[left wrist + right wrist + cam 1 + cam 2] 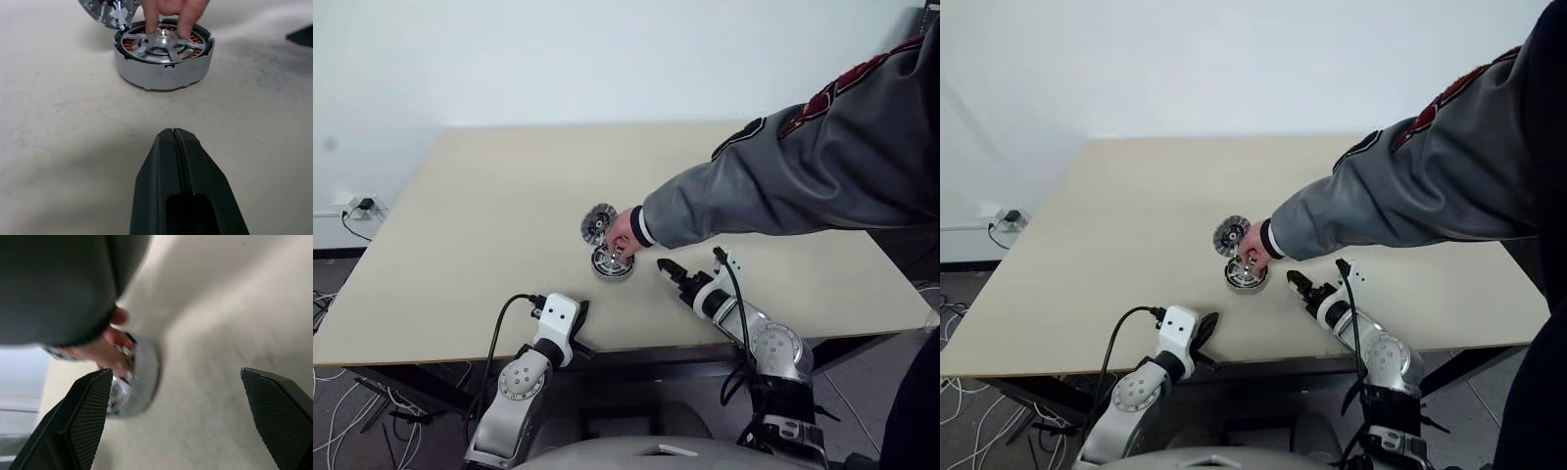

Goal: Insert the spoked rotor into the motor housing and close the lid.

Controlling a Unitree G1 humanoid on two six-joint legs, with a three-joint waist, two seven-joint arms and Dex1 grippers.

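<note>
- Near the middle of the desk (460,245) sits the motor housing (164,63), with a person's hand (623,235) resting its fingertips on it.
- We judge the housing stiff, fairly heavy and smooth-walled, so our fingers should take it across the outer wall, never on the copper windings.
- We see a grey round cup with copper windings and a silvery spoked piece, seemingly the spoked rotor (161,41), seated around a central hub.
- Just behind it the lid (598,224), a silver-grey disc with a dark centre, stands tilted on edge, touching or nearly touching the housing.
- Our left gripper (173,142) has its fingers closed on nothing, pointing at the housing from short of it.
- Our right gripper (668,269) has its fingers spread wide and empty, just beside the housing.
</note>
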